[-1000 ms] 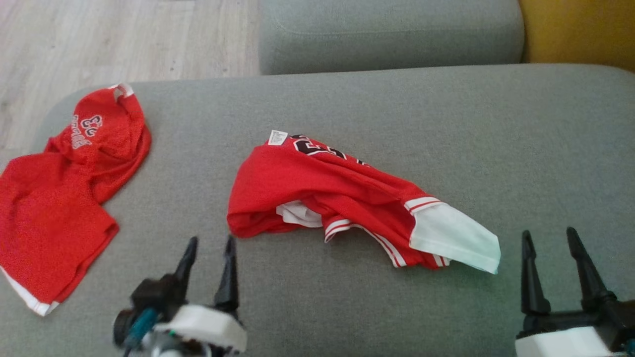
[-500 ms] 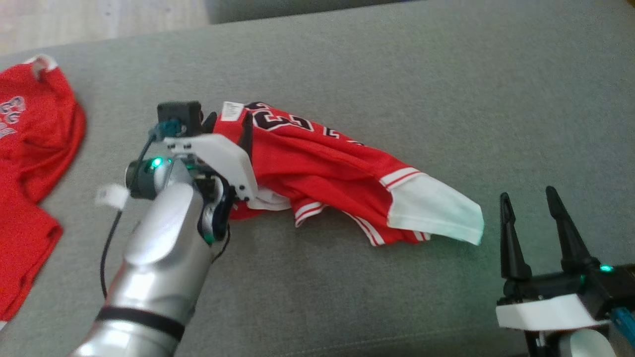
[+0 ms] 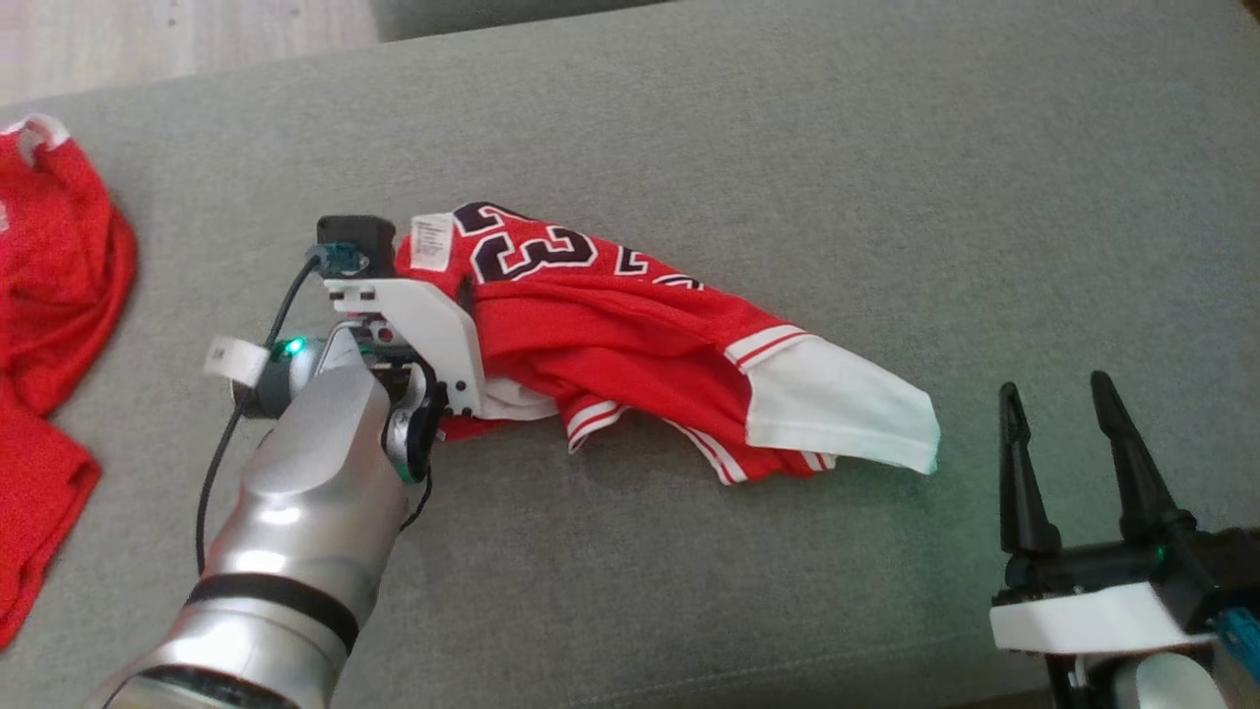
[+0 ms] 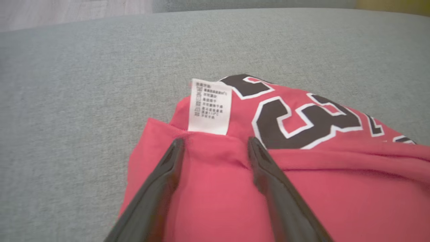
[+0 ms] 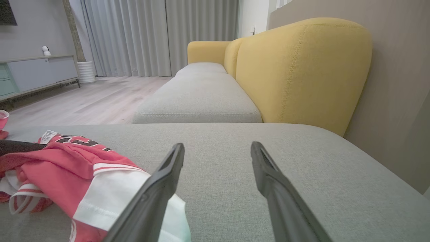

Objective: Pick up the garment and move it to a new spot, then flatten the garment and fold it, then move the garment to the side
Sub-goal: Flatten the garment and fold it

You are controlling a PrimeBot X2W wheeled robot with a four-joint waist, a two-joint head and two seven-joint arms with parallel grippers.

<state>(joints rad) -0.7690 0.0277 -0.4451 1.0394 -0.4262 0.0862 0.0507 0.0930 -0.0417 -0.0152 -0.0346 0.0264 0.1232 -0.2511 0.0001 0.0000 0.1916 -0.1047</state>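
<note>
Garments number two, both red: the jersey (image 3: 630, 330) lies crumpled at the middle of the cushion (image 3: 886, 197), black numerals and white care label (image 4: 210, 107) up; the second garment (image 3: 59, 295) sits at the left edge. Both claws stand spread: left claw (image 4: 215, 141) over the jersey's label end, perhaps touching; right claw (image 3: 1051, 384) clear of it.

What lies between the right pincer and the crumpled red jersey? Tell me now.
Nothing but bare grey sofa cushion. In the head view, that bare strip separates the open right pincer from the white end of the jersey.
</note>
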